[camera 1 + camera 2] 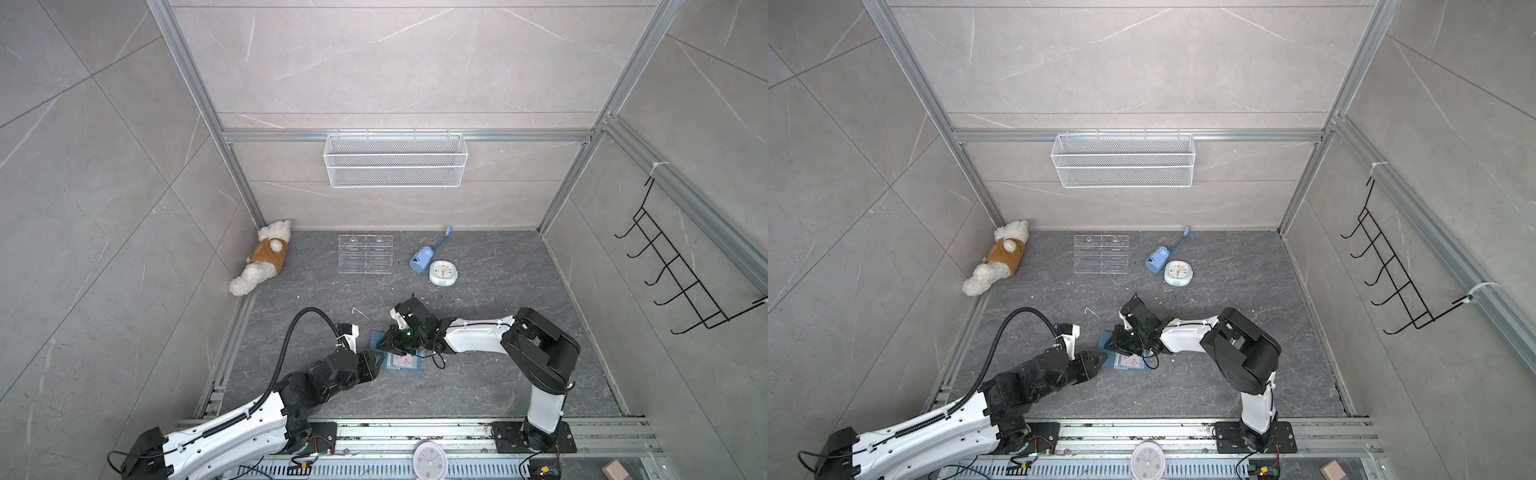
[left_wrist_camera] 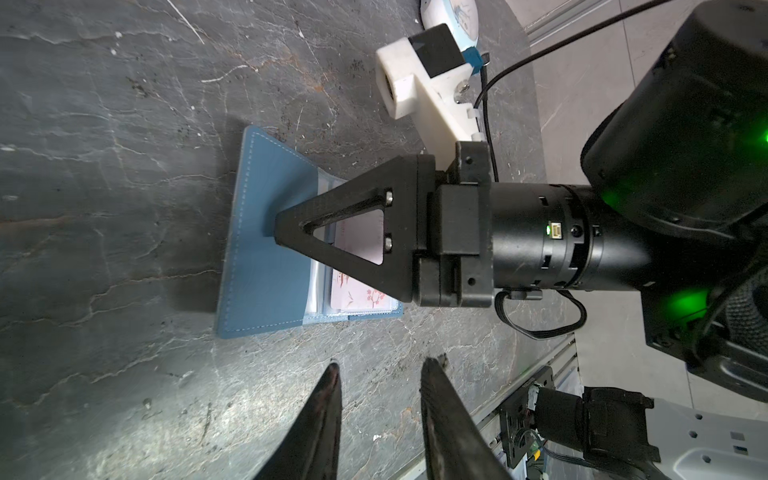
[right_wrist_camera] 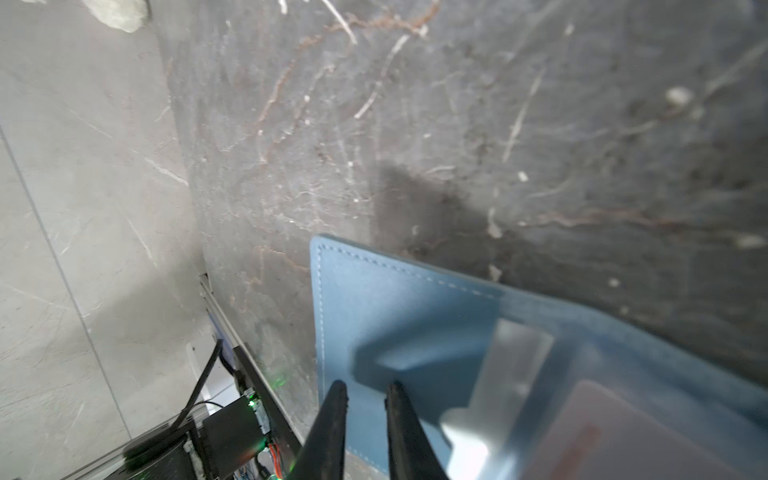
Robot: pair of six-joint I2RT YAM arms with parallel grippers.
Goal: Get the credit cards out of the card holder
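The card holder (image 1: 379, 337) (image 1: 1105, 337) lies open on the dark floor, a dusty-blue folder (image 2: 266, 257) with clear sleeves (image 3: 511, 365). Pale pink credit cards (image 2: 361, 299) (image 1: 402, 361) with floral marks sit in its sleeves. My right gripper (image 3: 366, 388) (image 1: 384, 343) reaches from the right and its tip rests on the blue cover flap (image 3: 395, 316). Its jaws are narrowly apart with only the cover showing between them. My left gripper (image 2: 382, 370) (image 1: 376, 359) hovers just off the holder's near left edge, open and empty.
At the back of the floor are a plush dog (image 1: 264, 257), a clear acrylic rack (image 1: 365, 254), a blue bottle-like item (image 1: 420, 259) and a small round clock (image 1: 444, 273). A wire basket (image 1: 395, 160) hangs on the back wall and a black hook rack (image 1: 681, 274) on the right wall.
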